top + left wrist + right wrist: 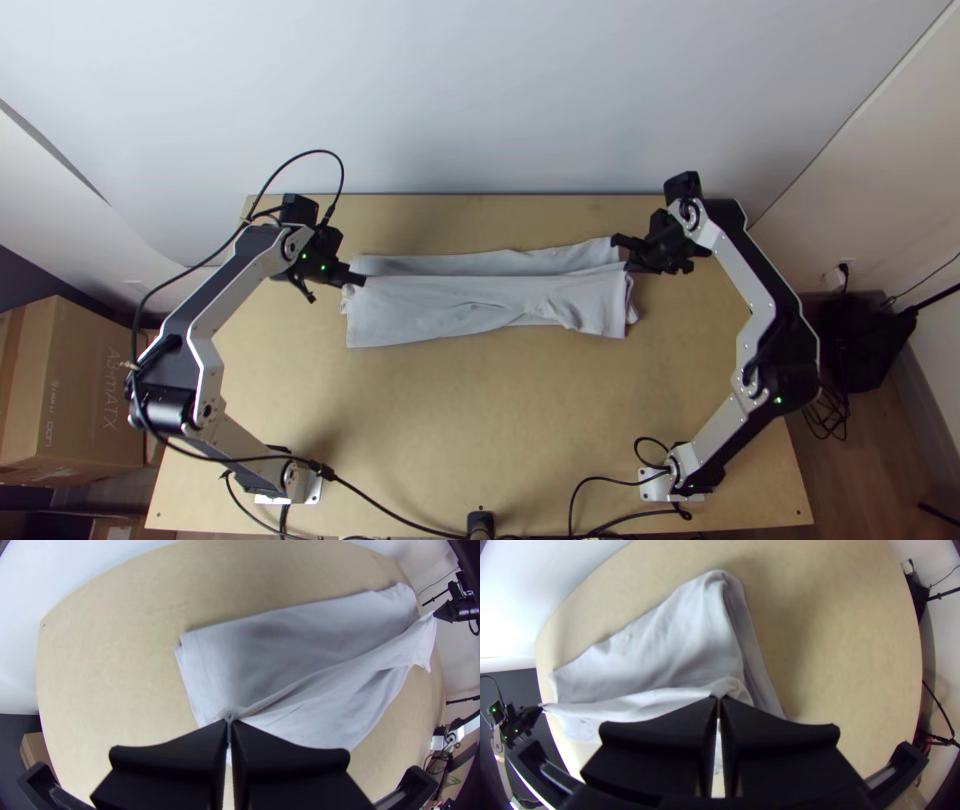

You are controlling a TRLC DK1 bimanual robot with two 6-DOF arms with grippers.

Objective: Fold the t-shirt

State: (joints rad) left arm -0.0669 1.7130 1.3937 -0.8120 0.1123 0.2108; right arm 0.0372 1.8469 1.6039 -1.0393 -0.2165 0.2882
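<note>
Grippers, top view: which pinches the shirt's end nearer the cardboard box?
The left gripper, pinching the t-shirt on the cardboard box side; the right gripper pinches the opposite end.

Pale lettering (112, 390) reading "A3-mATX" runs sideways on a box (78, 340) at the lower left of the top view. Smaller print (52, 405) on it, nearer the frame's left edge, is too small to read.

Shirt (430, 310) lies across worktop (480, 420), btwn arms, L hand (360, 280) at its L end, R hand (625, 257) at its R. Wall (480, 100) behind worktop; box (85, 390) to worktop's L, cables (830, 412) R.
</note>
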